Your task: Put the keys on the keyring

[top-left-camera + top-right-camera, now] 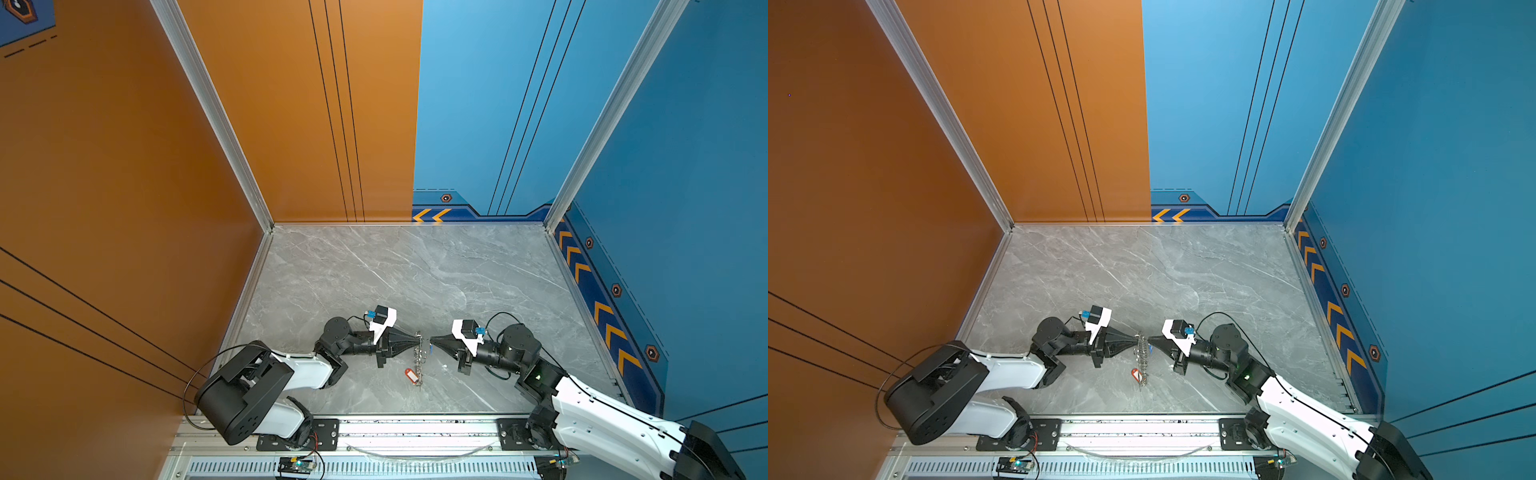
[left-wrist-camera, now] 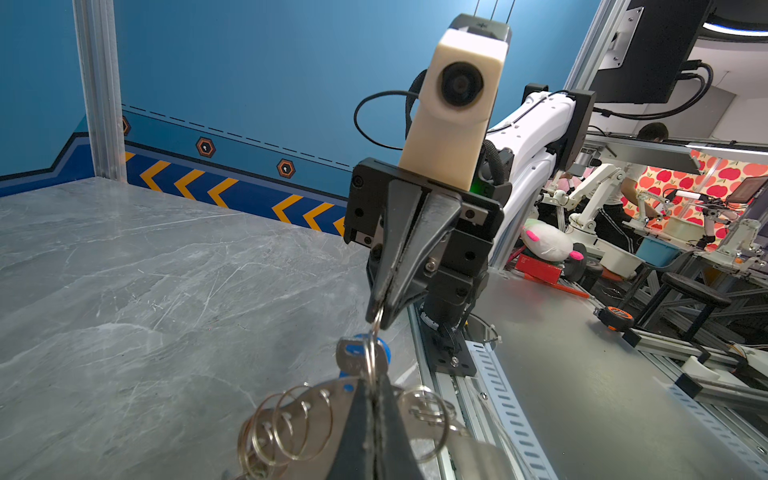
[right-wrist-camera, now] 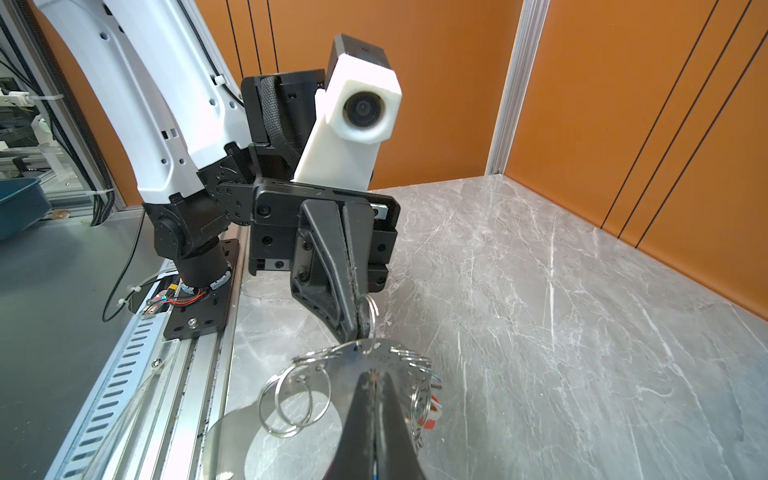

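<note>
Both arms stand on the near rail and bend inward over the grey marble table, tips nearly meeting at its middle. Between them the keyring hangs edge-on. The left gripper is clamped on its plate. The right gripper pinches the small ring of 1 blue-tagged key. 1 red-tagged key shows at the keyring's near end.

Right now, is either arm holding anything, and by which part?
The left fingers pinch the keyring by its rim; the right fingers pinch the blue-tagged key by its split ring.
</note>
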Robot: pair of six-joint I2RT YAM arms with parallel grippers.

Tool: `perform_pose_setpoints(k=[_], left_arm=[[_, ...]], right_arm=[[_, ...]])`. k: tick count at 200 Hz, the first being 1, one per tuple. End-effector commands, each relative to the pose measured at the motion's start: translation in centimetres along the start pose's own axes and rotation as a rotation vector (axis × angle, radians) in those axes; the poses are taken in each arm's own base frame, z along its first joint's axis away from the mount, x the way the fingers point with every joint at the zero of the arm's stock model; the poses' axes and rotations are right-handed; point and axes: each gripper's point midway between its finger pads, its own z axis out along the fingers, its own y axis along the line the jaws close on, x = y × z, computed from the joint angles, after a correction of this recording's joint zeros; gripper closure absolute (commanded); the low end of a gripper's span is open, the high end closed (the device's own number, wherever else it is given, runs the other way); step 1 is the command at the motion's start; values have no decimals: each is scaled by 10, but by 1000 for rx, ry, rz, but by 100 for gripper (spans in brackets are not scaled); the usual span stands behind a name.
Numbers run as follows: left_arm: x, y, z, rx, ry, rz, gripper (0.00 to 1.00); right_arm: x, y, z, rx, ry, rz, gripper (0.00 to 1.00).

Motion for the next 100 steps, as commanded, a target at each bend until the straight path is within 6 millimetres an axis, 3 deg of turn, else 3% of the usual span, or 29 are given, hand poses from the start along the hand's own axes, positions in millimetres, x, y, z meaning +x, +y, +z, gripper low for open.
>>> perform_pose_setpoints(k=[1, 43, 75, 100], left_arm=[[-9, -4, 2, 17, -26, 69, 100], [-5, -6, -1, 19, -17, 103, 100], [16, 0, 2, -15, 89, 120, 100], [14, 0, 0, -37, 94, 139, 100]], right_arm=[[-2, 3, 1, -23, 3, 17, 100], [-1, -2, -2, 3, 64, 9, 100], [-1, 1, -1, -14, 65, 14, 100], [0, 1, -1, -11, 70, 12, 100]])
